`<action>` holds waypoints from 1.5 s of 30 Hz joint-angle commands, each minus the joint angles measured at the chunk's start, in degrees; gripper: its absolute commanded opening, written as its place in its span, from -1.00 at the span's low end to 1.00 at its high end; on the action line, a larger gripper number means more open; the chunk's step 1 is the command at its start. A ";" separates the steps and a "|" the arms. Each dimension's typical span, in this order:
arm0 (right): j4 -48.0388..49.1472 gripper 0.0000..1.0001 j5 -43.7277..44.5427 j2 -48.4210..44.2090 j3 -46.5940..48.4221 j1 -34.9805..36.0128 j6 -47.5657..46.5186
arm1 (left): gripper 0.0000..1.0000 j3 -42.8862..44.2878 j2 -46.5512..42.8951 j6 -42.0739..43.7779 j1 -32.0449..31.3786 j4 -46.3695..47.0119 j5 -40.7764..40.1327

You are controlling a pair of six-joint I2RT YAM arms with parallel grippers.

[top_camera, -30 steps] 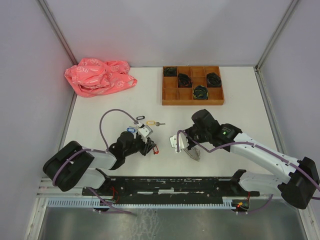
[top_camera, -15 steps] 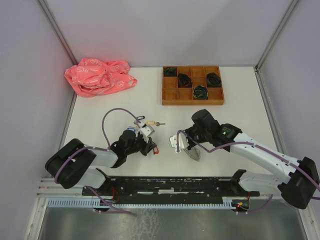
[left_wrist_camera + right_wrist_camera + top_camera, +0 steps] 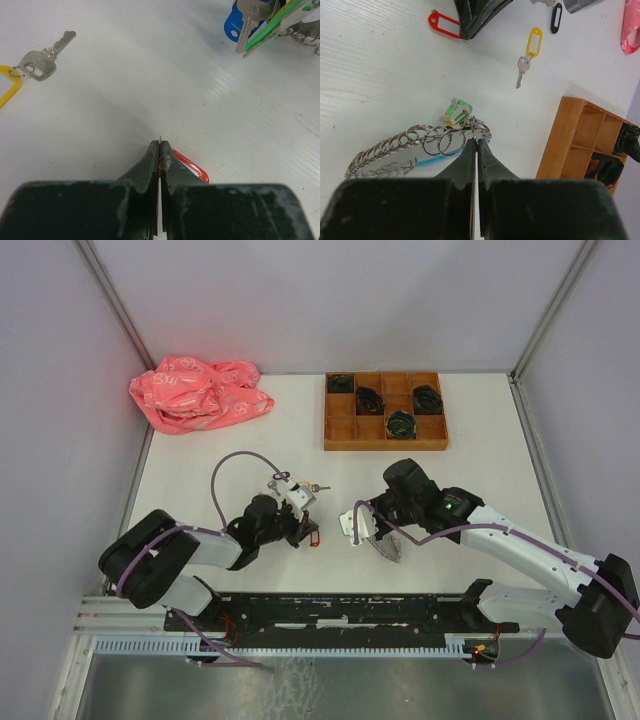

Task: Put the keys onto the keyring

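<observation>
My left gripper (image 3: 305, 530) is shut at table level on the key with the red tag (image 3: 194, 168); a thin metal edge shows between its pads (image 3: 171, 167). The red tag also shows in the top view (image 3: 314, 535) and the right wrist view (image 3: 444, 25). A second key (image 3: 44, 54) with a yellow tag (image 3: 534, 41) lies loose on the table beyond it (image 3: 303, 485). My right gripper (image 3: 476, 141) is shut on a small ring of the keyring (image 3: 395, 145), a hoop of silvery rings with a light-blue section and a green tag. The keyring hangs in the air.
A wooden compartment tray (image 3: 385, 445) with black coiled bundles stands at the back right. A crumpled pink bag (image 3: 195, 390) lies at the back left. A black tag (image 3: 555, 17) lies near the left arm. Grey walls enclose the table.
My left gripper has shifted slightly right and turned, and has shut on the red-tagged key. The right arm and the keyring have not moved.
</observation>
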 commanded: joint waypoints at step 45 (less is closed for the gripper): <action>0.70 -0.98 -0.05 -0.30 2.42 0.58 0.72 | -0.55 5.44 7.37 -2.69 -0.90 4.77 -7.21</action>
